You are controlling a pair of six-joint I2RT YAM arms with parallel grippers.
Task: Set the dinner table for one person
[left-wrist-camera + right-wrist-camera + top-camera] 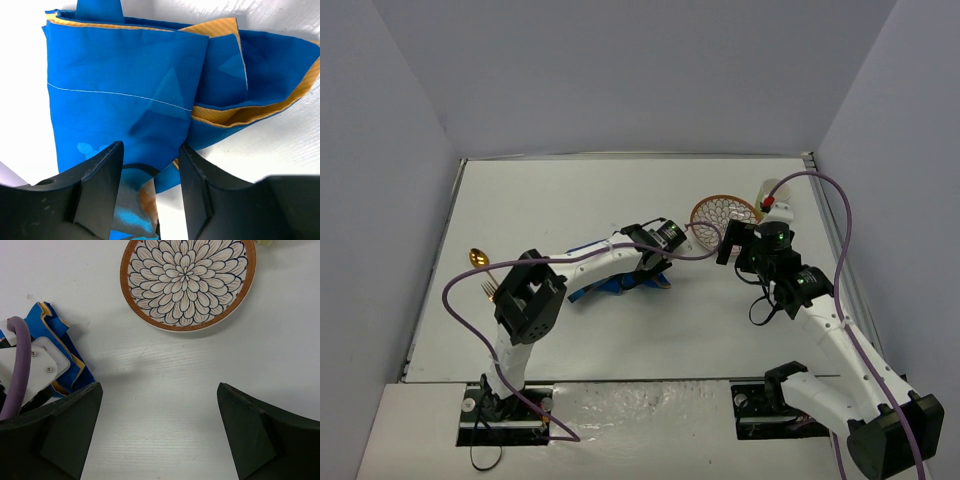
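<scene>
The dinner table (570,200) is a large white top. A crumpled blue placemat (610,285) with orange edging lies near its middle. My left gripper (645,272) is right over it. In the left wrist view the jaws (151,150) stand partly open astride a fold of the placemat (125,75), with bare table showing beside the right finger. My right gripper (728,243) is wide open and empty (159,387) over bare table. The flower-patterned plate (722,210) lies just beyond it (188,282). A corner of the placemat shows at the left of the right wrist view (55,335).
A pale cup (775,190) stands at the back right beside the plate. A gold spoon (478,258) and a gold fork (488,290) lie at the left, near the left arm's elbow. Grey walls close in three sides.
</scene>
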